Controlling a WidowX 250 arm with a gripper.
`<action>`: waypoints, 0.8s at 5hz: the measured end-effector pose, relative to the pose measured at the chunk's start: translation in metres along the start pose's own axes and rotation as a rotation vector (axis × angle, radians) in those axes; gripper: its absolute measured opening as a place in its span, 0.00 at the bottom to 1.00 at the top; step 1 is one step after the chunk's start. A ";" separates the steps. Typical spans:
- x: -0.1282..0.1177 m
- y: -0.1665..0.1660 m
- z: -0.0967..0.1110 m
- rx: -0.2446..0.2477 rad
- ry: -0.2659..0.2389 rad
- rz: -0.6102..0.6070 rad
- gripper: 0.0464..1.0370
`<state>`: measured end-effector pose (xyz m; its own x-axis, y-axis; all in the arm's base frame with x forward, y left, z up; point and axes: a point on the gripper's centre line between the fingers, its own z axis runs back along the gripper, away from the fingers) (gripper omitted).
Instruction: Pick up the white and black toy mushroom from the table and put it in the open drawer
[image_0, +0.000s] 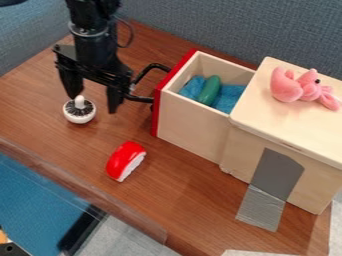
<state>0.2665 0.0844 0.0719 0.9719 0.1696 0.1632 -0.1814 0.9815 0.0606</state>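
The gripper (93, 102) hangs at the upper left with its two fingers spread apart, nothing held between them. Just below the finger on the left of the view a white round object with a dark bristled top and a white knob (79, 110) rests on the wooden table. To the right of the gripper is a pulled-out wooden drawer (190, 127) with a red front and a black handle (141, 99). Inside the drawer a green oblong object (210, 90) lies on blue cloth (229, 96). A red and white toy piece (125, 160) lies on the table in front of the drawer.
The wooden cabinet (260, 115) stands at the right, with a pink plush toy (302, 89) on top and grey tape (277, 172) running down its side onto the table (194, 200). A clear raised edge (80, 185) borders the table's front left. A grey-blue partition rises behind.
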 end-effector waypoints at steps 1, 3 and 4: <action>0.004 0.020 -0.010 0.036 0.027 0.036 0.96; 0.009 0.039 -0.020 0.076 0.058 0.070 0.96; 0.013 0.041 -0.032 0.080 0.078 0.068 0.96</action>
<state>0.2763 0.1292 0.0454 0.9650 0.2451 0.0932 -0.2559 0.9578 0.1307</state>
